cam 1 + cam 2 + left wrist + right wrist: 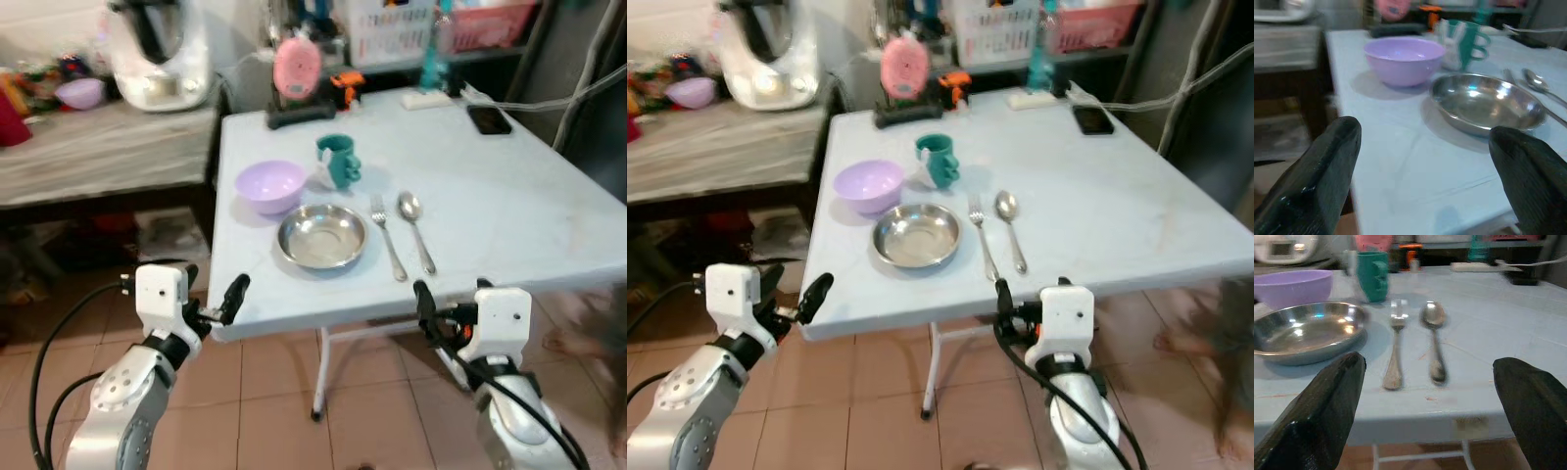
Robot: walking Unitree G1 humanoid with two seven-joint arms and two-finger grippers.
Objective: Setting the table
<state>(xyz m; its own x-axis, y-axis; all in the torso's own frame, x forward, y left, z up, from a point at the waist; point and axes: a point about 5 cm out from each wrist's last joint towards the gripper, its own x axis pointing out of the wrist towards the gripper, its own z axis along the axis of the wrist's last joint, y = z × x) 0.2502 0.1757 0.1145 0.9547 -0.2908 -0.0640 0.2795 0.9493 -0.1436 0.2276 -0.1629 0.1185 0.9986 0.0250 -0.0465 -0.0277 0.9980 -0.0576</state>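
Both grippers, left [233,294] and right [423,299], hover spread and empty at the table's [509,206] near edge; steel plate [321,236], fork [387,235] and spoon [415,228] lie just ahead. The setting looks nearly complete; any remaining move would call for a forward reach.

In the left wrist view, both fingers [1312,186] were cut off by the frame's lower edge. Beyond the jaws, the teal mug [1469,41] and pink object [1393,7] were blurred. In the right wrist view, the mug [1373,275] was soft-focused. A person's foot [573,338] was blurred at the frame edge, cropped.
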